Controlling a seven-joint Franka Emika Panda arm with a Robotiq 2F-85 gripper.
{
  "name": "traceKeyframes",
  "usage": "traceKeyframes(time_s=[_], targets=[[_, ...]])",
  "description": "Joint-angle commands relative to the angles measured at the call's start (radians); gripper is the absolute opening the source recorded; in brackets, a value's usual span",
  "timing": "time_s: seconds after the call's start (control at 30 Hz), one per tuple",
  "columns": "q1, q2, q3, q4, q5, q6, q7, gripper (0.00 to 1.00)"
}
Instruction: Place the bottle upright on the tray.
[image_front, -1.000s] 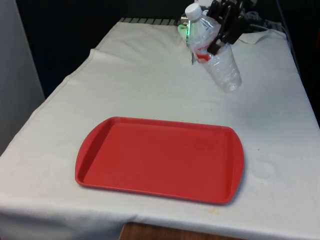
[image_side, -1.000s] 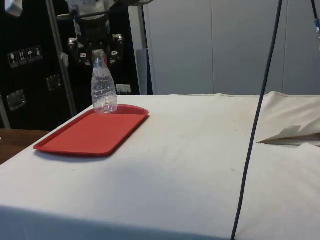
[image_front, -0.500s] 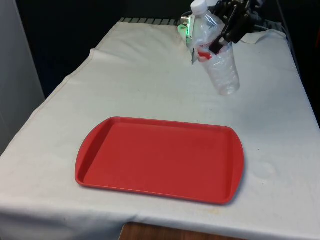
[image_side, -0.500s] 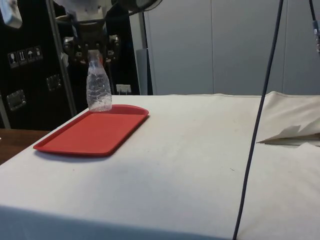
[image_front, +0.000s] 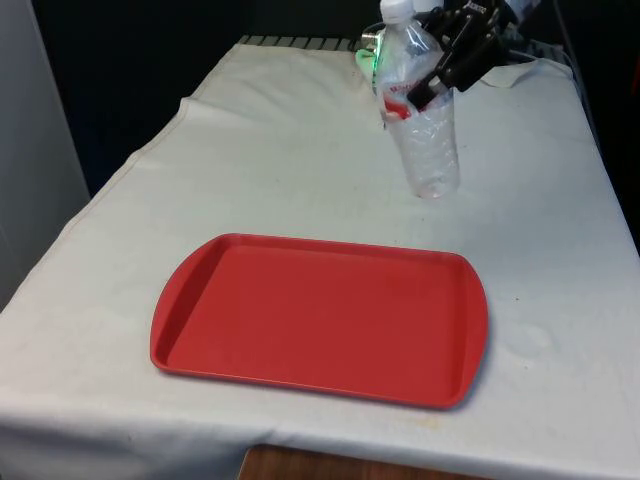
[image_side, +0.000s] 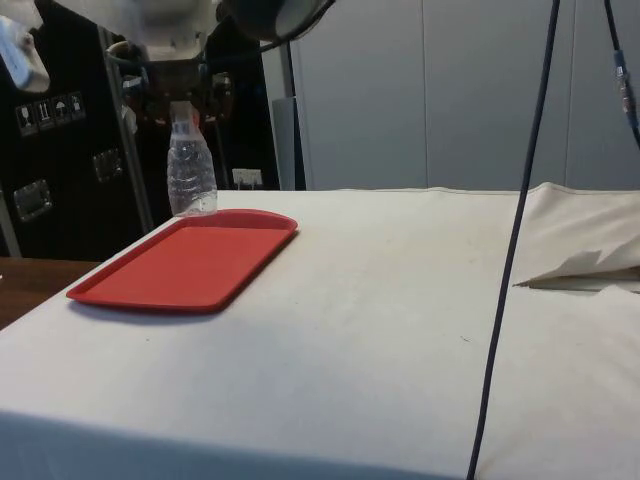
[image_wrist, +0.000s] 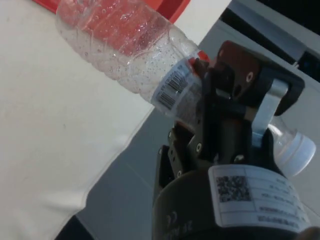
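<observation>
Gripper (image_front: 447, 62) jaws clamped on clear plastic water bottle (image_front: 420, 120), aloft beyond red tray (image_front: 320, 316); thin, crushable walls risk slipping or toppling at release.

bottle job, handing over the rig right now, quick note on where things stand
End effector: shut on the bottle at its label, holding it in the air, nearly upright with the white cap on top.
Tray: red, flat on the white cloth at the near end of the table, nothing on it.
Done: bottle picked up and lifted.
Left: carry it over the tray, lower it until its base sits flat, release, back away.
</observation>
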Motion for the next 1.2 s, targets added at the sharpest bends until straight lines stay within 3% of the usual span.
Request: traceKeyframes(time_s=[0.0, 0.07, 0.1, 0.3, 0.63, 1.17], targets=[[0.006, 0.003, -0.002, 0.004, -0.018, -0.01, 0.016, 0.34], [0.0, 0.002, 0.004, 0.0, -0.02, -0.013, 0.014, 0.34], [0.005, 0.005, 0.003, 0.005, -0.036, -0.023, 0.027, 0.34], [0.0, 0.007, 0.019, 0.002, -0.058, -0.051, 0.038, 0.34], [0.001, 0.009, 0.022, 0.006, -0.065, -0.067, 0.04, 0.34], [0.0, 0.042, 0.027, 0.025, -0.109, -0.143, 0.04, 0.34]])
